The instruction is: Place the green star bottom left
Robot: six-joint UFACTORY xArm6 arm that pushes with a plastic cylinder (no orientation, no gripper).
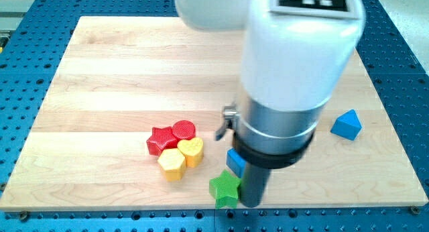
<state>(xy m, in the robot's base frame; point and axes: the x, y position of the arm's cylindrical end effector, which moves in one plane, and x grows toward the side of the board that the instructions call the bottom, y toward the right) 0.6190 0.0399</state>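
The green star (224,189) lies near the table's (100,78) bottom edge, about midway along, so the bottom-left corner remains far off. Our tip (250,204) appears just beside its right; there is no gripper to open or close.

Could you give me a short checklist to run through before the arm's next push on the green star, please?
1. Green star in view, near the board's bottom edge: ok.
2. My tip visible: ok; it is the arm's dark cylinder.
3. Tip on the star's right side for a leftward push: ok.
4. Blue block apart from the star: not ok, it looks touching.
5. Yellow hexagon above the leftward path: ok, though close.
6. Wooden board open at bottom left: ok.
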